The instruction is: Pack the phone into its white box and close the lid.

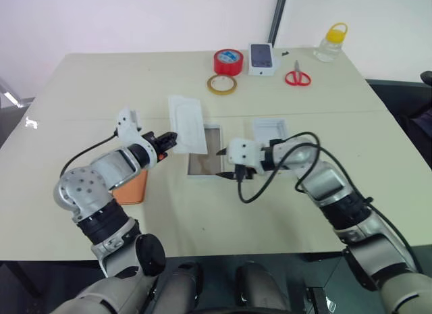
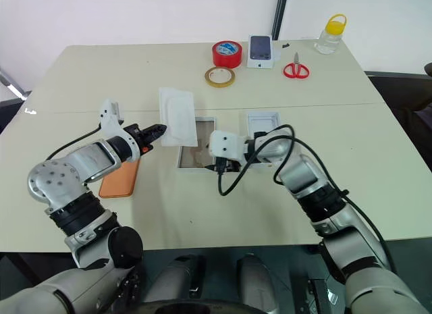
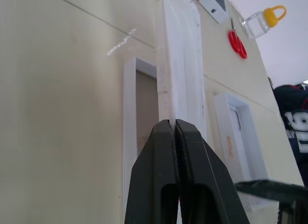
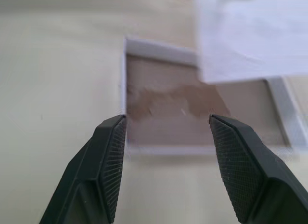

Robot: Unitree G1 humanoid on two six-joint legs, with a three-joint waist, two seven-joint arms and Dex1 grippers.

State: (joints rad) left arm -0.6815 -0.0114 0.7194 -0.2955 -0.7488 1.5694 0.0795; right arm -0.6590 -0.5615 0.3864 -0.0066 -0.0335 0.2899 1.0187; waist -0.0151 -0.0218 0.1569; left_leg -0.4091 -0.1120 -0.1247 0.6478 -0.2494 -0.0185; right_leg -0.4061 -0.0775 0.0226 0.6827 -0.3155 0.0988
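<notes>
The phone lies flat on the counter at eight o'clock, long axis twelve-to-six. The white box sits centre, parallel. Left tool pinches the insert card; right tool hangs wide, empty.

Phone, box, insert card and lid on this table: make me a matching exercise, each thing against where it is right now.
Things:
1. phone
2. white box
3. insert card
4. lid

Places:
A. pinched in the left gripper
B. flat on the table under the left arm
C. beside the right arm, inside facing up
D. open in front of the right gripper

Pairs: 1-B, 2-D, 3-A, 4-C
</notes>
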